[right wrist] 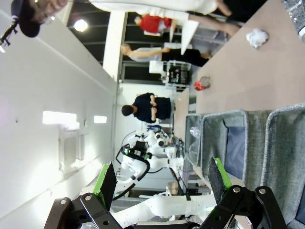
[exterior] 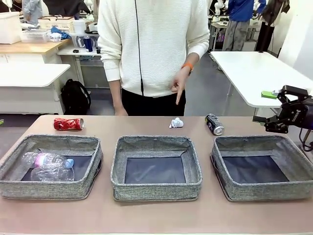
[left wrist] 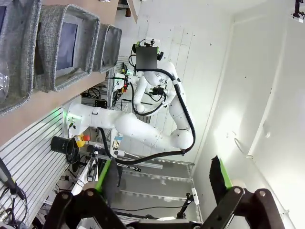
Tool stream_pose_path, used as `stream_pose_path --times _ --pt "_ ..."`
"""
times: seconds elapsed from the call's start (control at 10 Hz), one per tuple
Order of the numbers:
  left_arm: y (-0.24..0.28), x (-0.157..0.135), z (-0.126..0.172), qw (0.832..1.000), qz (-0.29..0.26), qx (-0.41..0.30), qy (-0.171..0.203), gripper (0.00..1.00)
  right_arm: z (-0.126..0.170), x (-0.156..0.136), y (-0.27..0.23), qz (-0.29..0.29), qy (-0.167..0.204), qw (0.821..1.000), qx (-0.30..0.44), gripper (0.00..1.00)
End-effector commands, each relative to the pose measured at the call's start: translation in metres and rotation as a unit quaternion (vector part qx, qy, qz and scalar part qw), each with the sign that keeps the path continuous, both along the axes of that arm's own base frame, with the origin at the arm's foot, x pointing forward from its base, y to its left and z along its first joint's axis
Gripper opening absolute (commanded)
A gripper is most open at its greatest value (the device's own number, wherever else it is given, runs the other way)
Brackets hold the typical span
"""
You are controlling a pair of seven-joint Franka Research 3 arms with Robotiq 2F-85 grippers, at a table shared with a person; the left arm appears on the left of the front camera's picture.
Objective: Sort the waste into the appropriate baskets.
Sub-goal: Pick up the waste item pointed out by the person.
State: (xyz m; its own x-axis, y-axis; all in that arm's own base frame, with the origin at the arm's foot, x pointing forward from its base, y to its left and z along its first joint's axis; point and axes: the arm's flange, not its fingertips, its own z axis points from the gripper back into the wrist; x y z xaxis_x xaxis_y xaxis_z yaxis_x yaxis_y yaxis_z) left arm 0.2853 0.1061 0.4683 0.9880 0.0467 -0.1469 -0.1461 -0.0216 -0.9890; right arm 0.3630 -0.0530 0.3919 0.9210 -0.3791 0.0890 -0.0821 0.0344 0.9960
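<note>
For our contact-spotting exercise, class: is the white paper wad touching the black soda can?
Apart. The front view shows a strip of bare table between the paper wad and the black soda can lying to its right.

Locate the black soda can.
Front view, right of centre: the black soda can lies on its side just beyond the right basket, at its far-left corner, paper wad to its left.

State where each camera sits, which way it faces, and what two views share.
Front: fixed between the arms, facing across the table at the person; right gripper at the right edge.
Left wrist: rolled, facing past the baskets toward the right arm; left gripper open below.
Right wrist: rolled, facing along the table; own jaws open.
Shared: baskets, all views.
</note>
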Motion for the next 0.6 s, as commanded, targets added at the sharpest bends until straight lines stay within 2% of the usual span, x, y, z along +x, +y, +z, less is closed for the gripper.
stream_pose_path --times 0.0,0.5 --pt "0.0005 0.0001 0.0019 1.000 -0.003 -0.008 -0.012 1.00 0.0053 0.0004 0.0005 -0.003 0.007 1.000 0.009 1.00" --pt "0.0005 0.0001 0.0019 1.000 -0.003 -0.008 -0.012 1.00 0.0053 0.0004 0.0005 -0.003 0.007 1.000 0.009 1.00"
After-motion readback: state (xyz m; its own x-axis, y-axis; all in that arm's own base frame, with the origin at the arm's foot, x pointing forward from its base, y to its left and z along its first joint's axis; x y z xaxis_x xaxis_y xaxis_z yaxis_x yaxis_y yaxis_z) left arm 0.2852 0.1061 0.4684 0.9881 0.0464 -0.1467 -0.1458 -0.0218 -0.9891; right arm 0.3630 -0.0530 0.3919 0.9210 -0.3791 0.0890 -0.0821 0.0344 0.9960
